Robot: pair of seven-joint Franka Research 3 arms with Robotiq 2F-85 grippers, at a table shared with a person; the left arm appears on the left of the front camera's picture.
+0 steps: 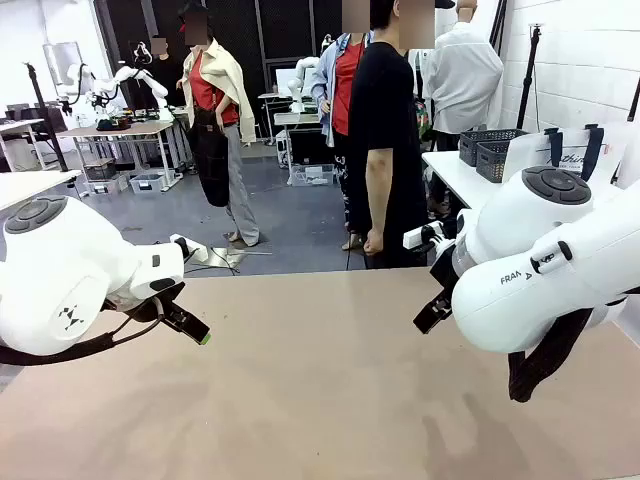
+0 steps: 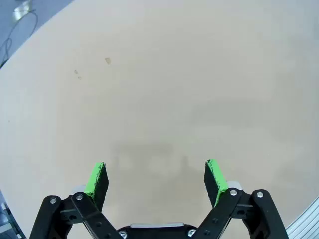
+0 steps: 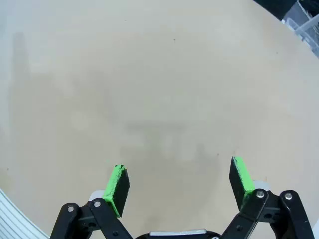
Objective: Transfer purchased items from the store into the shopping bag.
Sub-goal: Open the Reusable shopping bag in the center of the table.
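Observation:
The shopping bag point(image 1: 572, 152), white with dark navy strap handles, stands on a side table at the far right, behind my right arm. The purchased items are out of view. My left gripper point(image 1: 192, 326) hangs low over the left part of the tan table point(image 1: 320, 400); in the left wrist view this gripper point(image 2: 156, 175) is open, with bare tabletop between its green pads point(image 2: 96, 178). My right gripper point(image 1: 432, 312) hovers over the right part of the table; in the right wrist view it point(image 3: 179, 180) stands open with nothing between its fingers.
A person in a black shirt point(image 1: 385, 130) stands at the table's far edge, one hand hanging by the hip. Two dark grey lattice baskets point(image 1: 488, 150) sit on the side table next to the bag. Other people stand farther back.

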